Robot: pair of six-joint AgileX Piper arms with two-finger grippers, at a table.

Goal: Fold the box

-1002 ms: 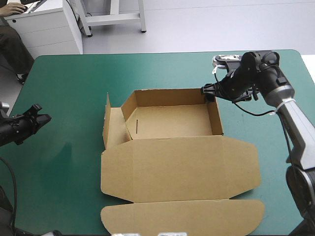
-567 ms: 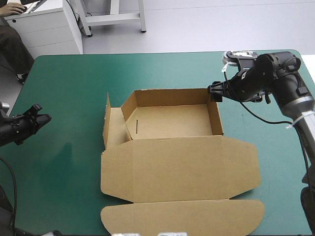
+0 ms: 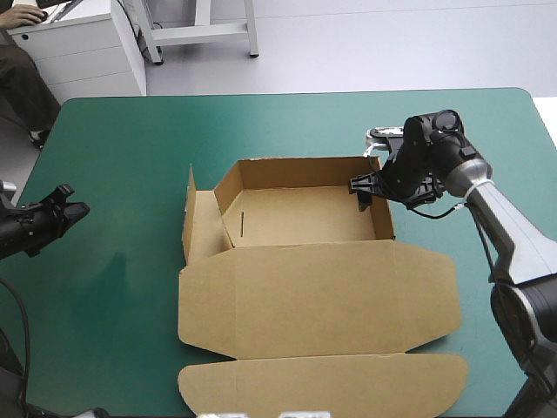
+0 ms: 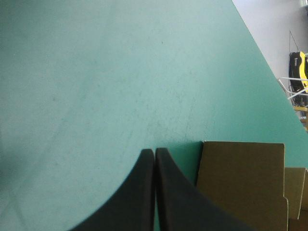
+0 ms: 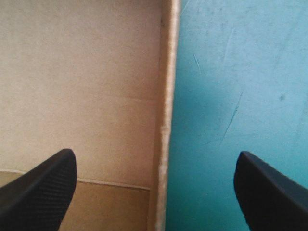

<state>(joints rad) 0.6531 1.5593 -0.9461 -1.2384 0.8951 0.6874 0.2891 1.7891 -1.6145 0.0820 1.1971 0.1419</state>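
- Box (image 3: 305, 261) lies mid-table as we see it: an open tray with far and right walls raised, and the lid (image 3: 322, 300) flat toward the near edge. A side flap (image 3: 189, 218) stands loose on the left.
- Our right gripper (image 3: 364, 190) is at the tray's far right corner with its fingers spread wide and nothing in them. In the wrist view the right wall (image 5: 166, 96) runs up between them, one finger over the tray floor and the other over the teal-green cover (image 5: 231, 72).
- If we pinch from here, we judge the grip would land near the corner. The wall could buckle or pull out of its tuck instead of holding square.
- If we press down or drag sideways instead, nothing holds the board. The light tray could skate across the cover and turn out of line.
- Our left gripper (image 3: 80, 210) is pressed shut and empty near the table's left edge, well apart from the board. It cannot brace the tray, so any shove from the right goes unopposed.
- The loose side flap could swing or fold the wrong way if the tray shifts toward it.
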